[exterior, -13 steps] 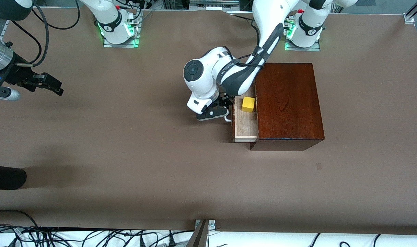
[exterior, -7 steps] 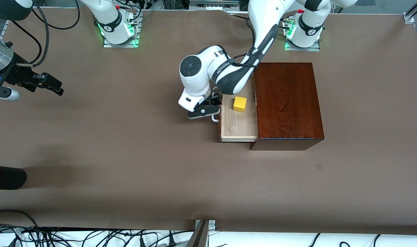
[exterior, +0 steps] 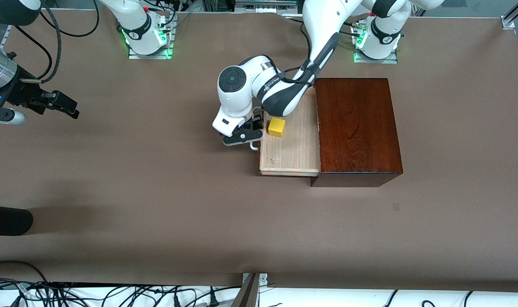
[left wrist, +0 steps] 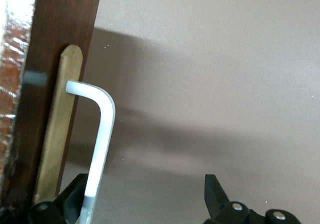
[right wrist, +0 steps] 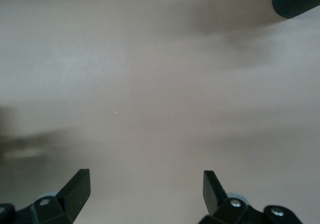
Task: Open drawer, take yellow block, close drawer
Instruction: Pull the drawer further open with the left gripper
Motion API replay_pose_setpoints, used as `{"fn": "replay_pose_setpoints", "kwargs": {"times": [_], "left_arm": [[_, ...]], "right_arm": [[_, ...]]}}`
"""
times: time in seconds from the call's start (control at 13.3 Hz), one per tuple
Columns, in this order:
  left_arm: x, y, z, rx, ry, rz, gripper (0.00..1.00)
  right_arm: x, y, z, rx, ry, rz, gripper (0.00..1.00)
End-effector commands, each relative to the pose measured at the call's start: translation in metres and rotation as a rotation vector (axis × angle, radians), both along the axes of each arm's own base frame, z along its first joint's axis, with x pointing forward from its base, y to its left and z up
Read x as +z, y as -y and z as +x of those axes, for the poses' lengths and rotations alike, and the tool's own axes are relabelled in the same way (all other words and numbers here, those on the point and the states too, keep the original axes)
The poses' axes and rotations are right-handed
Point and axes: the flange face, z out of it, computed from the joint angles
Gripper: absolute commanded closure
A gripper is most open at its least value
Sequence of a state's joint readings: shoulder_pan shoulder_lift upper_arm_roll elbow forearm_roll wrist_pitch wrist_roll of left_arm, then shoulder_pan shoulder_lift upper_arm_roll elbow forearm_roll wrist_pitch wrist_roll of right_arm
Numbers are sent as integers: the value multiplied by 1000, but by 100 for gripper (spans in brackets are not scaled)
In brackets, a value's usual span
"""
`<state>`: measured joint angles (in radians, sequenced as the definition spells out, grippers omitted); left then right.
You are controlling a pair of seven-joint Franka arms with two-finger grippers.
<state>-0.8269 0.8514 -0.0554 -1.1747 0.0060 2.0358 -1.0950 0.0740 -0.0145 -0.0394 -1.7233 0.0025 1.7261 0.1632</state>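
Brown matting covers the whole table (exterior: 156, 192), and on it, toward the left arm's end, stands the dark mahogany box (exterior: 357, 128) with the drawer (exterior: 290, 149) pulled well out of its side that faces the right arm's end, the pale wood floor of the tray laid bare. On that floor, close to the drawer's front and about midway along it, sits the yellow block (exterior: 276, 127), upright and flat on the wood. Just outside the dark front panel is the white loop handle (left wrist: 102, 139), and the left gripper (exterior: 243, 135) is down at it: its fingers are spread wide, one of them (left wrist: 75, 196) lying against the handle's bar, the other (left wrist: 214, 190) standing well apart over bare matting, so the handle is hooked rather than pinched. Well apart from all this, at the right arm's end of the table, the right gripper (right wrist: 145, 189) waits above bare matting with its fingers spread wide and nothing between them
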Motion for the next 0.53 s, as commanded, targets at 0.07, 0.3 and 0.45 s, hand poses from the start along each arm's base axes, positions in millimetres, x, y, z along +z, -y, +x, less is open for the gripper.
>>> {"fn": "replay_pose_setpoints", "kwargs": {"times": [0.07,0.3,0.45], "left_arm": [[5,19,-5,23,-16,-69,0],[17,-5,2,-20,-63,33,0],[32,-18,3,-31,-104,73,0]], "right_arm": [[5,-2,3,4,-5,1,0],[5,-2,3,6,-5,1,0],[5,-3,2,7,-5,0,0]]}}
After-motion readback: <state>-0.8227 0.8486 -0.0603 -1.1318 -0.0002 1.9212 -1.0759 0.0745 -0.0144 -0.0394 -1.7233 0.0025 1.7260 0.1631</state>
